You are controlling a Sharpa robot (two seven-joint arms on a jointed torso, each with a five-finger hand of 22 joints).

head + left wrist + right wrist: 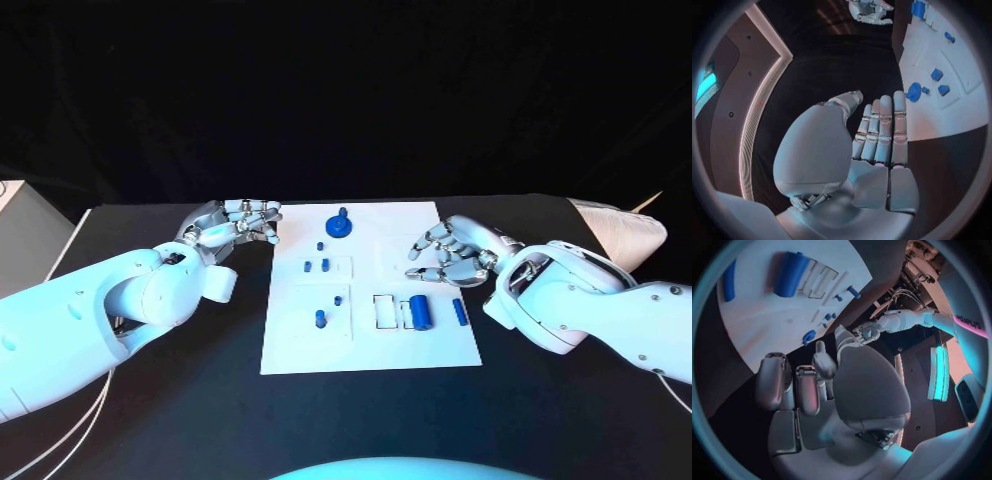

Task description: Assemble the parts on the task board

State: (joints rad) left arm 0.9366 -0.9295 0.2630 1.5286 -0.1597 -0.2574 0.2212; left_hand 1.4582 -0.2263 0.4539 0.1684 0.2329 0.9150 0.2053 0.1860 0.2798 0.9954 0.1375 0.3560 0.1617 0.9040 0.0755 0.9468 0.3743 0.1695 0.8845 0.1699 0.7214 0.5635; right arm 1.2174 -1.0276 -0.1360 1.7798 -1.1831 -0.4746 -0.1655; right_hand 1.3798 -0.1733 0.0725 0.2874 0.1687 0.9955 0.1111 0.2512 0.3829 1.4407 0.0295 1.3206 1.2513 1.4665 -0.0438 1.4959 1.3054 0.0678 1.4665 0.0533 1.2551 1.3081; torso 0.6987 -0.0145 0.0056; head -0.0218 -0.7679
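Head view, looking down: white task board (369, 350) lies mid-frame on the black surface (188, 420), with the blue parts spread over it — a round knobbed piece (339, 226) near the board's top edge, small pegs (326, 264) in the middle, a short peg (320, 319) lower left, and at lower right a fat blue cylinder (420, 311) beside a white rectangular frame (385, 311), with a slim blue bar (460, 311) to the right of them. Left hand (235, 223) sits just off the board's upper left corner, fingers curled loosely, nothing between them; in the left wrist view its fingers (882, 131) lie straight and side by side, empty, over dark surface beside the board edge. Right hand (454, 252) hovers at the board's right edge above the cylinder, fingers bent but apart, holding nothing; right wrist view agrees. Judgement: both hands flank the board at the ready, parts loose and unassembled, so the task looks barely begun; the right hand seems best placed for the cylinder and bar. Writing: a dark wordmark shows on the far arm in the right wrist view, reading roughly "Sharpa". No labels on board or parts.
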